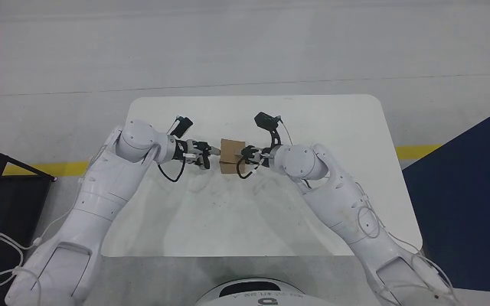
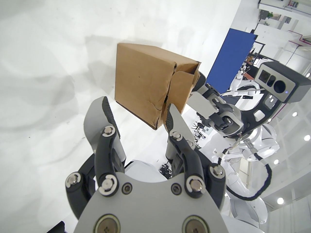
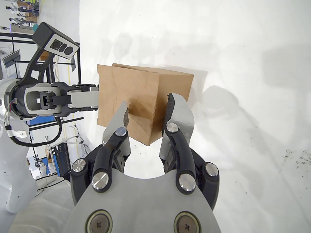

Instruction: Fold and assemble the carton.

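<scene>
Well, the carton sits between the two grippers, a small brown box with its walls up, over the white table; I cannot tell whether it rests on the surface. The right gripper has one corner edge of the box between its jaws and pinches it. One finger presses a dent into the face on its side, and the other finger lies against the neighbouring face. The tip of that corner reaches in toward the gripper's palm. On the opposite side, the left gripper has its jaws spread wide. A corner of the carton lies in the gap between them. One fingertip touches the creased end flaps, while the other fingertip is apart from the cardboard. Those flaps look crumpled and do not lie flush.
</scene>
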Tool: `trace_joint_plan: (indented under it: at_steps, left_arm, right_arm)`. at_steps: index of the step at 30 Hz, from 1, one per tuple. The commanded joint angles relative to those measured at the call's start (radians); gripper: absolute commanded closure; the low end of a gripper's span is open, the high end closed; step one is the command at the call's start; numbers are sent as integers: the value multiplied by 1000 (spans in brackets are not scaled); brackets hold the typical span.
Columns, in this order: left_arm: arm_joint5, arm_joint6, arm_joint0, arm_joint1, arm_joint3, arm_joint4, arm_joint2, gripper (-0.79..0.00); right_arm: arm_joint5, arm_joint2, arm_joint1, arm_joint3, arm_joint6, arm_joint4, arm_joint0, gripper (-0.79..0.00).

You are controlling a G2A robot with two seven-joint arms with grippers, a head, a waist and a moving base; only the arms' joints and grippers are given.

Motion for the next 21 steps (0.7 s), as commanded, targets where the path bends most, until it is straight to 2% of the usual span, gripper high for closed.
trace_joint_plan:
  at_steps: [1, 8, 16, 21]
  left_arm:
    - [0, -1, -4, 0, 4, -1, 2, -597]
    - [4, -7, -15, -1, 21, 4, 12, -622]
    - [29, -34, -33, -1, 38, 23, 30, -653]
    - [36, -33, -40, 2, 53, 29, 25, -665]
  right_arm:
    - [-1, 0, 0, 2, 3, 1, 2, -342]
    - [-1, -7, 0, 15, 0, -14, 11, -317]
    - [1, -26, -1, 17, -4, -47, 12, -231]
    - [7, -30, -2, 18, -14, -58, 13, -219]
